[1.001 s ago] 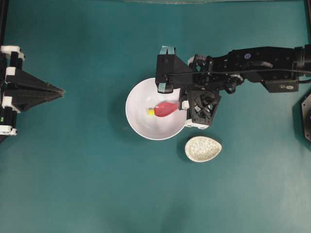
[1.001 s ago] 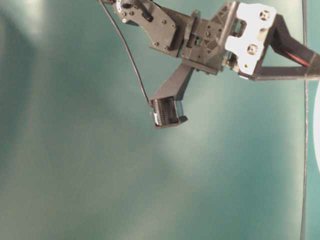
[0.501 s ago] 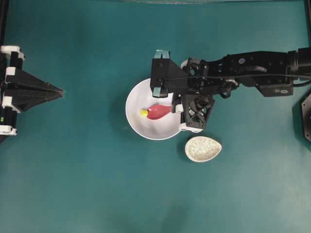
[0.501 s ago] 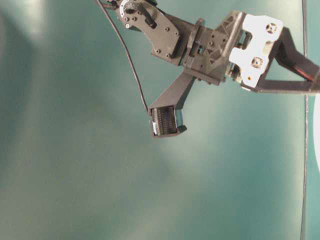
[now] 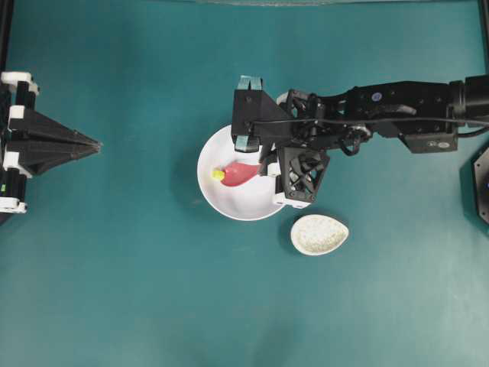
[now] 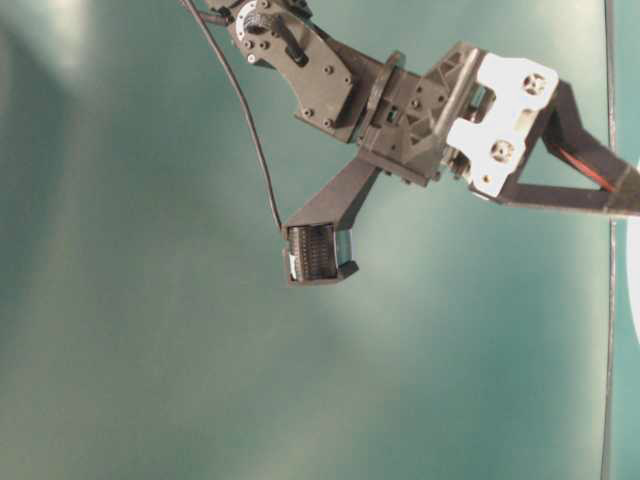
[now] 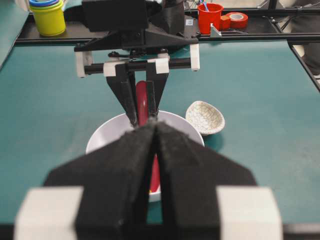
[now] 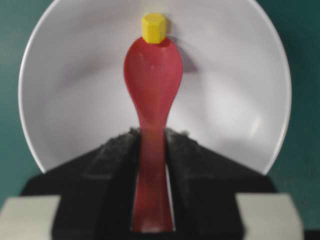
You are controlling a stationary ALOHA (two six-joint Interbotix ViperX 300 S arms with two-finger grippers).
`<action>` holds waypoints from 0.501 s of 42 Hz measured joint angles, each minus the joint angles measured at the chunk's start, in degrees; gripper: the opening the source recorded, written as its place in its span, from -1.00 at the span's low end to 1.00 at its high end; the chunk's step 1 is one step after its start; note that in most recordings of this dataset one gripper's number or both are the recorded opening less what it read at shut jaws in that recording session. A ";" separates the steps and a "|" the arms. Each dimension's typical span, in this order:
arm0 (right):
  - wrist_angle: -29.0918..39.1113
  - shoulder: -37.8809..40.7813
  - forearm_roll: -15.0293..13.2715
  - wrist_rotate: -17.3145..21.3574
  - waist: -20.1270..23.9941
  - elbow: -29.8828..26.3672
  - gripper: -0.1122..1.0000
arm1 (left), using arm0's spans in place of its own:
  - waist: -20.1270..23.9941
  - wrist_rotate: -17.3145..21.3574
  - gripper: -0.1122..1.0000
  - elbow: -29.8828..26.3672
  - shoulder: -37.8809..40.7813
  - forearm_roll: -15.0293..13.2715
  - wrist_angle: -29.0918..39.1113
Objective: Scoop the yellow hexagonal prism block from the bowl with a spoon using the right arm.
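At the left edge of the teal table [image 5: 137,290] the left gripper [image 5: 95,144] sits idle, its pointed fingers pressed together on nothing, aimed toward the middle. Near the table's centre stands the bowl [image 5: 229,205], white and round. Inside it, by the left wall, lies the yellow hexagonal prism block [image 5: 218,175] — touching the tip of the spoon [image 5: 241,173], just beyond the scoop's front lip rather than inside it, as the right wrist view shows. The spoon's red scoop lies over the bowl's floor, with its handle running right to the right gripper [image 5: 266,169], whose fingers [image 8: 112,155] are clamped on either side of the handle. The right arm [image 5: 382,115] reaches in from the right edge, its wrist hanging over the bowl's right rim. Just beside the bowl, toward the near right, a small speckled spoon rest [image 5: 319,235] lies on the table — apart from the bowl.
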 measured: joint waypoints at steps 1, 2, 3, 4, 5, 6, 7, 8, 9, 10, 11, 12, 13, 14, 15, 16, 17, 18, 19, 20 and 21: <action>-0.09 0.00 -0.09 0.00 0.00 -0.09 -0.38 | -0.09 0.00 -0.81 0.00 0.00 0.00 0.00; -0.18 0.09 0.00 0.00 0.00 -0.09 -0.38 | 0.00 0.00 -0.81 0.00 0.00 0.00 0.00; -0.26 0.00 0.00 0.00 0.00 0.00 -0.38 | 0.00 0.00 -0.81 0.00 0.00 0.00 -0.09; -0.35 0.00 0.09 0.00 0.00 0.00 -0.38 | -0.09 0.00 -0.81 -0.09 0.00 0.00 0.00; -0.44 0.09 0.09 0.00 0.00 -0.09 -0.38 | 0.00 0.00 -0.81 0.00 0.00 0.00 0.00; -0.44 0.09 0.18 0.00 0.00 -0.09 -0.38 | 0.00 0.00 -0.81 0.00 0.00 0.00 0.00; -0.53 0.00 0.26 0.00 0.00 0.00 -0.38 | 0.00 0.00 -0.81 0.00 0.00 0.00 0.00; -0.62 0.09 0.35 0.00 0.00 0.00 -0.38 | 0.00 0.00 -0.81 0.00 0.00 0.00 0.00; -0.62 0.00 0.35 0.00 0.00 -0.09 -0.38 | -0.09 0.00 -0.81 0.00 0.00 0.00 0.00; -0.70 0.00 0.35 0.00 0.00 -0.09 -0.38 | -0.09 0.00 -0.81 0.00 0.00 0.00 0.00; -0.79 0.00 0.44 0.00 0.00 -0.09 -0.38 | 0.00 0.00 -0.81 0.00 0.00 0.09 0.00; -0.97 0.00 0.44 0.09 0.00 -0.09 -0.38 | -0.09 0.00 -0.81 0.00 0.00 0.00 0.00; -1.05 0.09 0.44 0.00 0.00 0.00 -0.38 | 0.00 -0.09 -0.81 0.00 0.00 0.00 0.00; -1.32 0.00 0.44 0.00 0.00 -0.09 -0.38 | 0.00 0.00 -0.81 0.00 0.00 0.00 0.00; -1.41 0.00 0.53 0.00 0.00 0.00 -0.38 | 0.00 0.00 -0.81 0.00 0.00 0.00 0.00; -1.49 0.00 0.53 0.00 0.00 0.00 -0.38 | 0.00 0.00 -0.81 0.00 0.00 0.00 0.00; -1.67 0.00 0.53 0.00 0.00 -0.09 -0.38 | 0.00 0.00 -0.81 0.00 0.00 0.00 0.00; -1.85 0.00 0.53 0.00 0.00 -0.09 -0.38 | 0.00 0.00 -0.81 0.00 0.00 0.00 0.00; -2.02 0.09 0.53 0.00 0.00 -0.09 -0.38 | -0.09 0.00 -0.81 0.00 0.00 0.00 0.00; -2.20 0.00 0.53 0.00 0.00 -0.09 -0.38 | 0.00 0.00 -0.81 -0.09 0.00 0.00 0.00; -2.20 0.00 0.62 0.00 0.09 -0.09 -0.38 | 0.00 0.00 -0.81 0.00 0.00 0.00 0.00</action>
